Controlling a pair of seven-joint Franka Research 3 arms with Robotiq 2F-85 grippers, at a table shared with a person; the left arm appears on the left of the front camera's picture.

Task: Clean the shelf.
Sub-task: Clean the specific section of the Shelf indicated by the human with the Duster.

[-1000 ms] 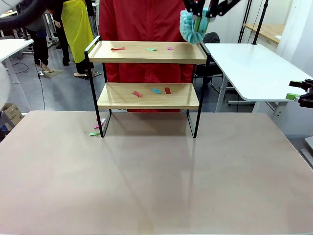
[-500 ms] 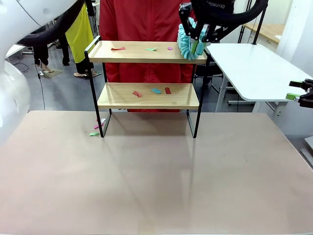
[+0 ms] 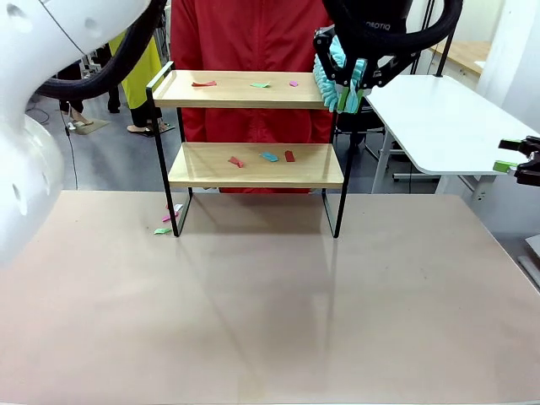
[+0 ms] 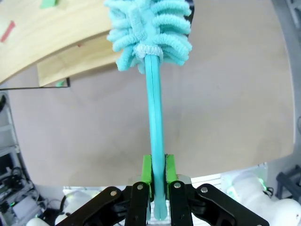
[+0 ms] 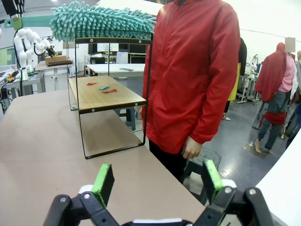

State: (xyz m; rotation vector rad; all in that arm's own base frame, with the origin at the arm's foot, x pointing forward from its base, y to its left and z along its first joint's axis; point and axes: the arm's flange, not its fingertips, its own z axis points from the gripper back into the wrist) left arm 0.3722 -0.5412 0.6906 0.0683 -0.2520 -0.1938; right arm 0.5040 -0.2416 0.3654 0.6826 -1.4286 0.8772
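reaching in from the upper left of the front view, the white left arm crosses the top of the frame and ends in the left claw [image 3: 350, 84] at the upper right of centre, clamped on a teal duster [image 3: 325, 72]. the fluffy head hangs at the right end of the top board of the shelf [image 3: 253, 164], which stands mid-frame at the far side of the counter [image 3: 270, 321]. small paper scraps [image 3: 202, 83] lie on both boards, and two more lie on the counter by the shelf's left front leg. a person [image 3: 253, 34] in a red coat stands right behind the shelf. the right claw [image 3: 510, 160] sits at the right edge, beside a white table [image 3: 439, 118].

the left wrist view has the green pads pressed together on the duster's thin handle at bottom centre. the head is at top centre, over the edge of a wooden board in the upper left.

in the right wrist view the right claw's pads stand wide apart at the bottom, with nothing between them. the shelf is left of centre, and the duster head stretches along its top tier; i cannot tell whether it touches. the person fills the middle, one hand [image 5: 192, 148] hanging down.
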